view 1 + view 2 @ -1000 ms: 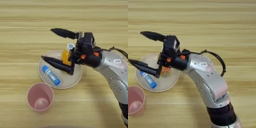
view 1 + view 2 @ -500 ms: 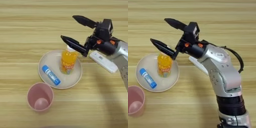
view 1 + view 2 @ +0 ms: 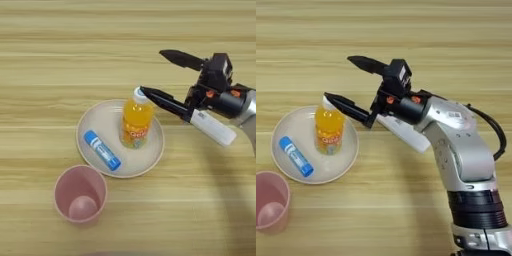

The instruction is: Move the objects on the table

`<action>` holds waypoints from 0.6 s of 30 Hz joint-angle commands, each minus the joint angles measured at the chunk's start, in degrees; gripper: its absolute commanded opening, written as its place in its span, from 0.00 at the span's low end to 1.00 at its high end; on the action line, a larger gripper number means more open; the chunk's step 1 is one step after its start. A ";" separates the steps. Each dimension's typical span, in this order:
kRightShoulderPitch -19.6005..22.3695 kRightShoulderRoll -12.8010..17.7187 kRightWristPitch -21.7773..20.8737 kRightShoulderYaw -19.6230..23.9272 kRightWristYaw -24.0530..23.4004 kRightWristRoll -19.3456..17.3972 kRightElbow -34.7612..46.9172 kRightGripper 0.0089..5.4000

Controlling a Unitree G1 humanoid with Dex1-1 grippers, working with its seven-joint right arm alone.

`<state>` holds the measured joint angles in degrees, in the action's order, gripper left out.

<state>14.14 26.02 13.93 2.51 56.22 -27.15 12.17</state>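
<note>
Standing upright on a cream plate (image 3: 150, 155), the orange drink bottle (image 3: 135, 120) has a blue-and-white tube (image 3: 101, 149) lying beside it. The pink cup (image 3: 80, 193) sits on the wooden table (image 3: 60, 60) just in front of the plate. The claw (image 3: 156, 75) is spread wide and empty, its lower finger's tip at the bottle's white cap (image 3: 139, 94).

The table (image 3: 60, 55) is light wood with horizontal grain; on it sit a cream plate (image 3: 95, 125), an orange bottle (image 3: 135, 122) with a white cap, and a blue tube (image 3: 101, 150) with a white band. The cup (image 3: 80, 194) is pink. The gripper (image 3: 343, 80) is black with orange spots, the forearm (image 3: 456, 135) silver
</note>
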 commanded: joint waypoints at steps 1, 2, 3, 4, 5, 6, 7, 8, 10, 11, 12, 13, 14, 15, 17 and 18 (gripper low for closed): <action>1.39 1.15 -2.81 -1.22 0.41 1.75 0.87 1.00; 1.01 1.14 -3.09 -1.78 0.75 2.18 0.76 1.00; 0.56 1.03 -3.56 -2.57 0.97 2.96 0.39 1.00; 0.26 0.88 -3.90 -3.12 1.12 3.52 0.01 1.00; 0.07 0.72 -4.19 -3.53 1.15 3.97 -0.37 1.00; -0.02 0.54 -4.64 -3.96 1.11 4.58 -0.96 1.00; -0.05 0.43 -4.96 -4.26 1.10 4.98 -1.43 1.00; -0.09 0.34 -5.29 -4.52 1.14 5.33 -1.84 1.00; -0.09 0.19 -6.02 -4.95 1.30 5.98 -2.85 1.00; 0.02 0.08 -6.31 -5.07 1.30 6.29 -3.46 1.00; 0.16 -0.03 -6.62 -5.17 1.23 6.68 -4.07 1.00; 0.26 -0.15 -6.88 -5.24 1.22 6.95 -4.53 1.00; 0.32 -0.31 -7.22 -5.39 1.15 7.33 -5.03 1.00; 0.33 -0.44 -7.64 -5.61 1.10 7.83 -5.51 1.00; 0.35 -0.68 -8.96 -6.09 0.87 9.23 -6.75 1.00; 0.39 -0.81 -9.53 -6.24 0.76 9.78 -7.39 1.00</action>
<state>11.14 24.66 7.19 -4.34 58.98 -18.80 4.34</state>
